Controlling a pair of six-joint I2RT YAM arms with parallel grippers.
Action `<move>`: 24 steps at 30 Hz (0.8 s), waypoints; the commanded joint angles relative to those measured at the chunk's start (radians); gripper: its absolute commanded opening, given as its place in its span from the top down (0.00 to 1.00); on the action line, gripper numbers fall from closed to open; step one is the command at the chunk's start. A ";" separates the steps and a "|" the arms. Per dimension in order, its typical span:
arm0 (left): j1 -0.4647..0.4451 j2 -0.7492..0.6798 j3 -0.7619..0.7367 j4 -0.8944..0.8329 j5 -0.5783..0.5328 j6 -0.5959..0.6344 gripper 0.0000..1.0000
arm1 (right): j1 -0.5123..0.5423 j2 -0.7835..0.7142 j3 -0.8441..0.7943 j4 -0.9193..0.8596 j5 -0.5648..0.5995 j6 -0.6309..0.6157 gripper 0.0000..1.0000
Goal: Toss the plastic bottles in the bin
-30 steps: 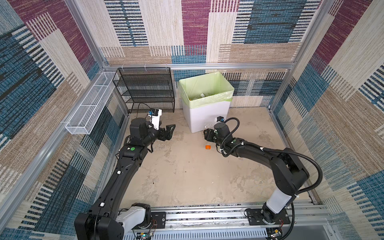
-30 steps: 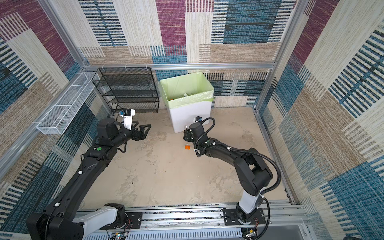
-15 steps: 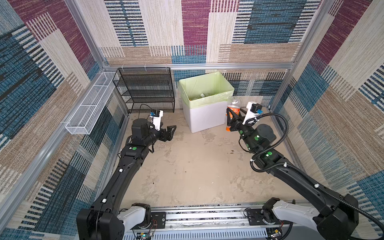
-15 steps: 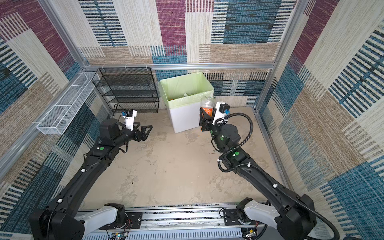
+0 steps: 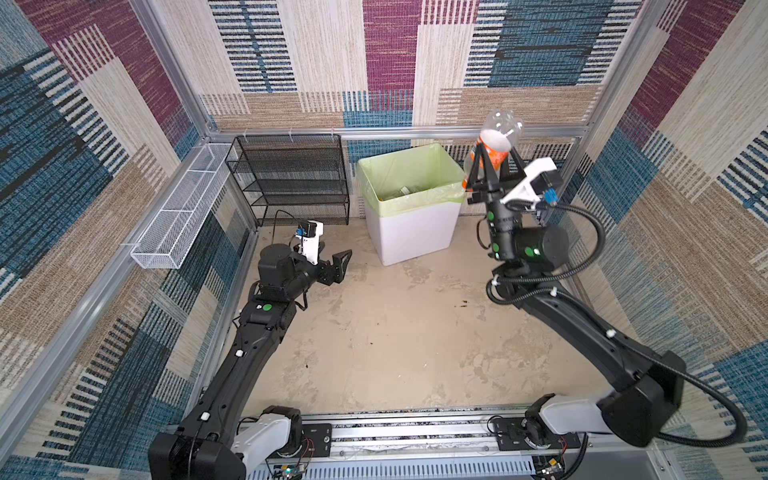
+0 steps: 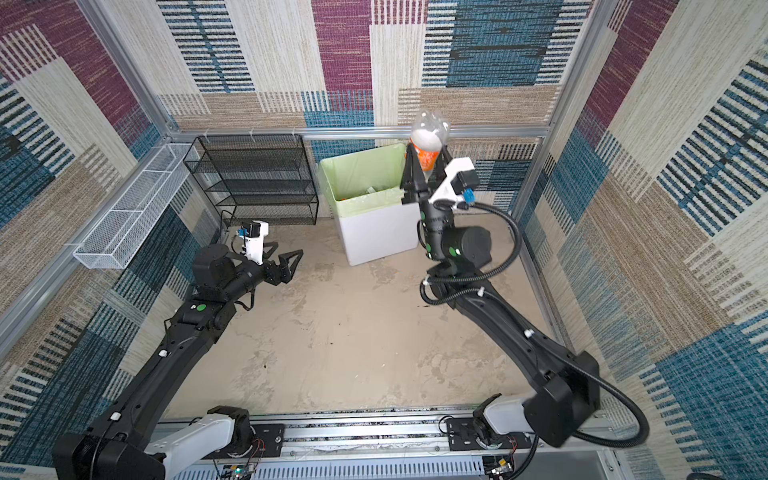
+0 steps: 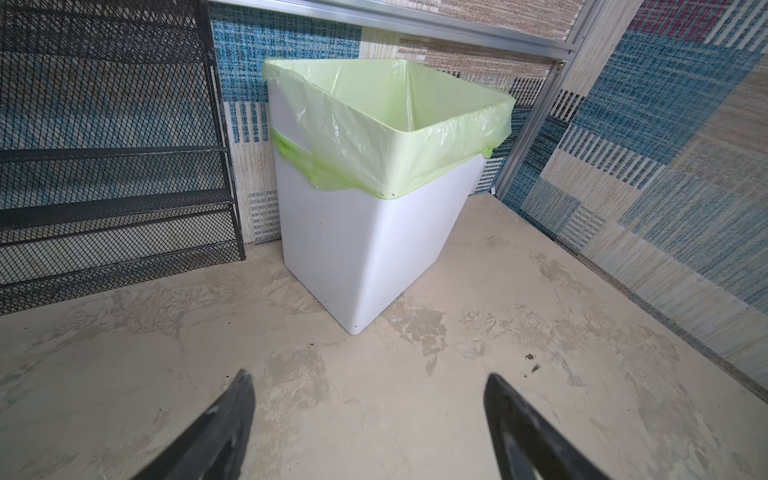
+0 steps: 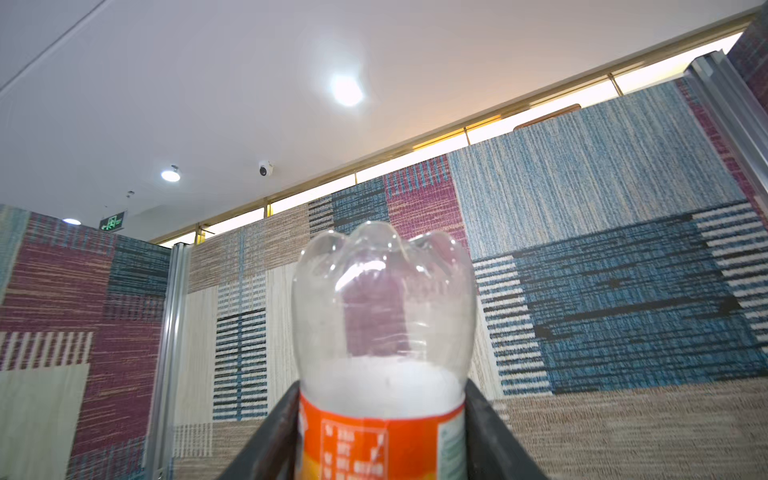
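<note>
We judge one left | right tool (image 5: 495,151) grips orange-labelled bottle (image 5: 500,129) beside bin (image 5: 415,232) | left tool (image 7: 369,376) wide, table (image 5: 374,332) bare

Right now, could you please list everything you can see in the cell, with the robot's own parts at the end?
bottle: one, clear with an orange label, base up, raised near the bin's right side, in the right hand
bin: one, white with a pale green liner, by the back wall
bin contents: a few pale items, too small to count
shelf rack: one, black mesh, left of the bin
basket: one, long, white wire, on the left wall
floor: beige, stained
left hand: open, low, facing the bin
right hand: fingers flanking the bottle's label
</note>
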 commanded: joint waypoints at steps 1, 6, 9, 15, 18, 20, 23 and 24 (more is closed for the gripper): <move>0.002 -0.005 0.004 0.027 -0.003 -0.010 0.13 | -0.035 0.281 0.474 -0.606 -0.074 0.131 0.28; 0.002 -0.021 0.017 -0.011 -0.030 0.006 0.13 | -0.052 0.602 1.056 -1.037 -0.104 0.186 0.03; 0.003 -0.024 0.022 -0.017 -0.031 0.012 0.13 | -0.058 0.656 1.160 -1.114 -0.090 0.186 0.01; 0.002 -0.024 0.024 -0.022 -0.039 0.014 0.13 | -0.065 0.438 0.757 -0.917 -0.029 0.145 0.01; 0.002 -0.015 0.027 -0.029 -0.052 0.013 0.13 | -0.093 0.266 0.451 -0.756 -0.009 0.150 0.01; 0.002 -0.004 0.029 -0.031 -0.057 0.008 0.13 | -0.122 0.168 0.274 -0.675 -0.005 0.162 0.01; 0.002 0.016 0.030 -0.030 -0.103 -0.009 0.13 | -0.177 0.035 0.030 -0.596 0.016 0.183 0.01; 0.003 0.024 0.030 -0.028 -0.132 -0.016 0.13 | -0.199 -0.012 -0.064 -0.564 0.024 0.185 0.01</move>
